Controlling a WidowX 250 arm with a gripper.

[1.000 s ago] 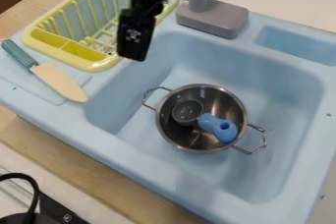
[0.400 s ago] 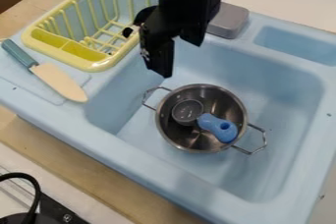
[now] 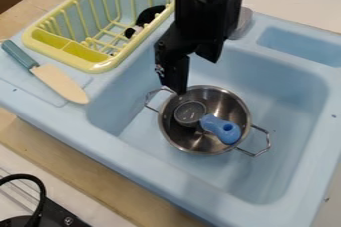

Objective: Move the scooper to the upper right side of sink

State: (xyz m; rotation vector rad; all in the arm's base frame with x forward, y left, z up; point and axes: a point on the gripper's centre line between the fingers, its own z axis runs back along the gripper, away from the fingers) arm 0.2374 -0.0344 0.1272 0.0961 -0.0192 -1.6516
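Across the middle of the view lies the light-blue sink [image 3: 67, 121], its basin floor showing between the pot and the right wall, with more floor toward the lower right. Along the upper-left edge sits the yellow dish rack [image 3: 37, 47]. The black gripper [image 3: 197, 74] hangs above the basin's upper-left part, fingers spread with nothing between them, one tip over the pot's upper-left rim; whether they touch, I cannot tell. The metal pot [image 3: 178, 141] stands inside the walls, its two handles jutting left and right. On the left ledge lies a knife [image 3: 60, 82]. The blue-handled scoop [image 3: 221, 129] rests in the pot, grey cup leftward, handle toward the lower-right rim.
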